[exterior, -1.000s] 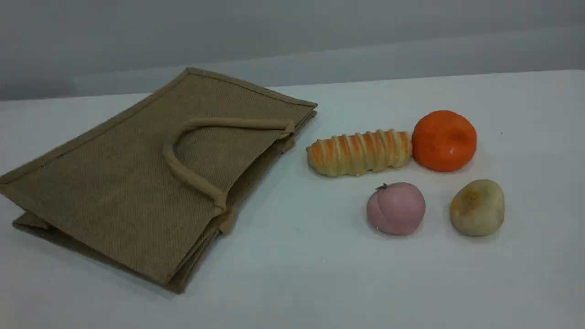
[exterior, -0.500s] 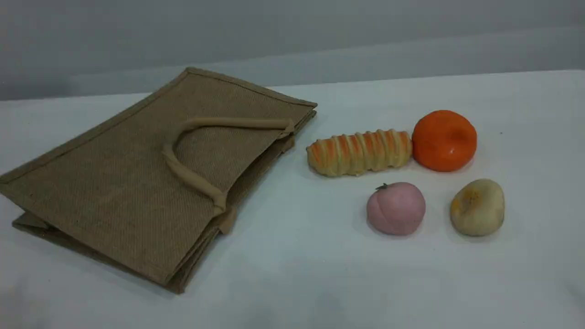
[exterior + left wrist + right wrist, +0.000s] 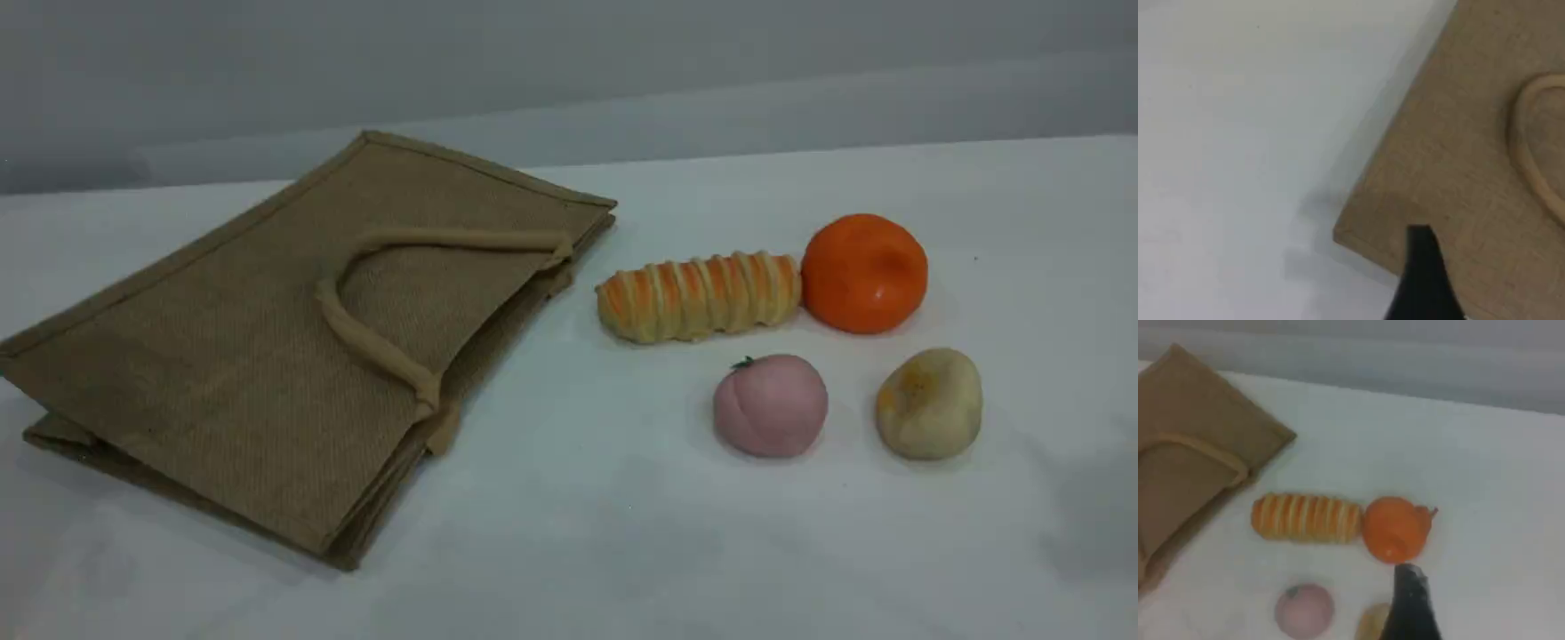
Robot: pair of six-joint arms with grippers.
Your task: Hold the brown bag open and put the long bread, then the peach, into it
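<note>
Bag: we see the brown bag lying flat and folded on the white table, in the left half of the scene view; its mouth is pressed shut, and one beige handle rests in a loop on top (the other handle is mostly tucked under).
Bread: the long bread lies right of the middle, just past the bag's mouth edge; its right end touches the orange fruit; it is not in the bag.
Peach: the peach sits lower in the frame than the bread, near it but not touching; the lumpy yellow-beige thing is to its right.
How far along: we think nothing is done yet; the bag must be opened and held, then the bread goes in, then the peach.
Left hand: no arm shows in the scene view; in the left wrist view the left gripper shows one dark tip at the bottom middle, over a corner of the bag, with the handle at the right edge; we cannot tell if it is apart or together, and it looks to hold nothing.
Right hand: in the right wrist view the right gripper shows one dark tip at the bottom; the orange fruit is just above it, the bread is up and left, the peach is at the lower left; we cannot tell its spread; it looks to grip nothing.
</note>
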